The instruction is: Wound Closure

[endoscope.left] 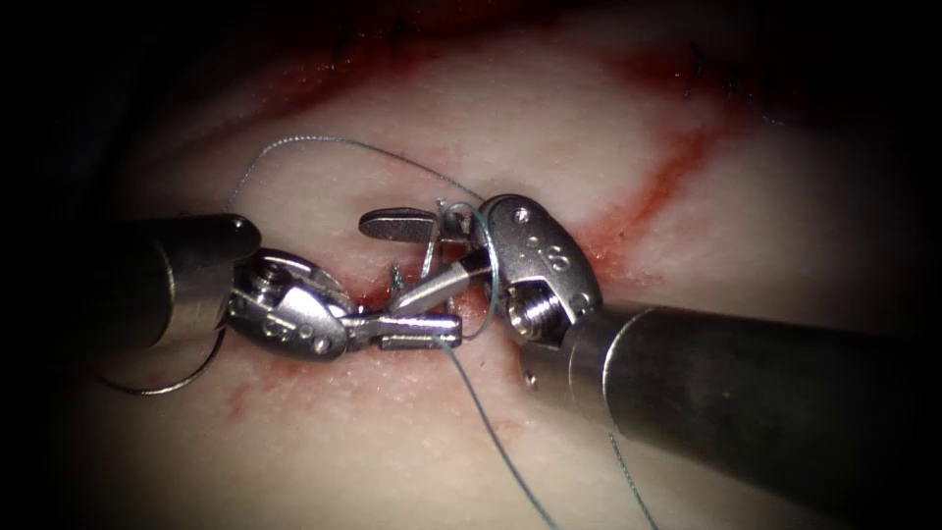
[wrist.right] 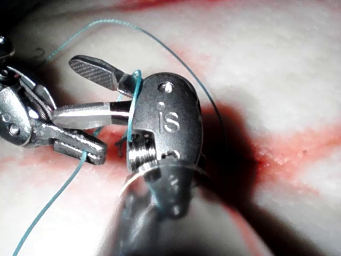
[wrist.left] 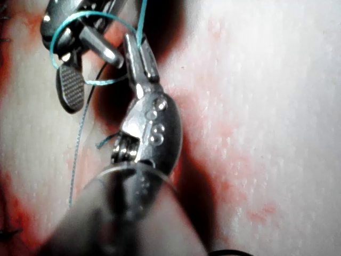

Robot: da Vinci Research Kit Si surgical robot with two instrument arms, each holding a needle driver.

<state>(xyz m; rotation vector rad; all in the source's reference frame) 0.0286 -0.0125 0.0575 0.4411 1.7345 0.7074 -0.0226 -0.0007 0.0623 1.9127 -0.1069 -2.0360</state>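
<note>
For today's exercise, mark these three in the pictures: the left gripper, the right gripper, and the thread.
left gripper (endoscope.left: 417,329), endoscope view, between its shut tips, which clamp the thread.
right gripper (endoscope.left: 400,259), endoscope view, midway between its open tips.
thread (endoscope.left: 496,437), endoscope view, on the strand trailing below the tools.

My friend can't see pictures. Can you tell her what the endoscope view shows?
Two metal tools meet over a cut in the tissue. The right tool has its jaws open with blue thread looped around it; the left tool is shut on that thread. Red fluid stains the tissue.
</note>
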